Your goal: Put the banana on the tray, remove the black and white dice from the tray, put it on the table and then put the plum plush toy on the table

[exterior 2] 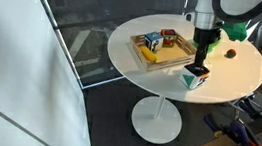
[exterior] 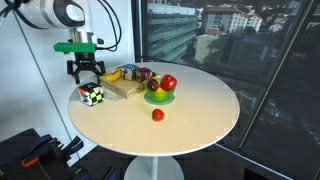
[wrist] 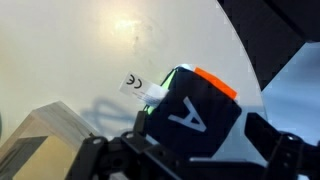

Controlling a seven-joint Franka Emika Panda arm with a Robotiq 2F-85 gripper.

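The black and white dice [exterior: 92, 96] stands on the white table [exterior: 200, 110] beside the light wood tray [exterior: 127, 90]; it also shows in an exterior view [exterior 2: 193, 80]. My gripper [exterior: 86, 74] hangs just above it, open, with a finger on each side [exterior 2: 200, 68]. In the wrist view the dice [wrist: 195, 115] shows a black face with a white letter, an orange edge and a small tag, with a gap to my fingers [wrist: 190, 160]. A yellow shape, seemingly the banana [exterior: 112, 74], lies on the tray.
A green bowl [exterior: 160, 97] with red fruit stands next to the tray. A small red fruit [exterior: 157, 115] lies on the table in front of it. Coloured cubes [exterior 2: 152, 42] sit on the tray [exterior 2: 162, 63]. The dice is near the table's edge.
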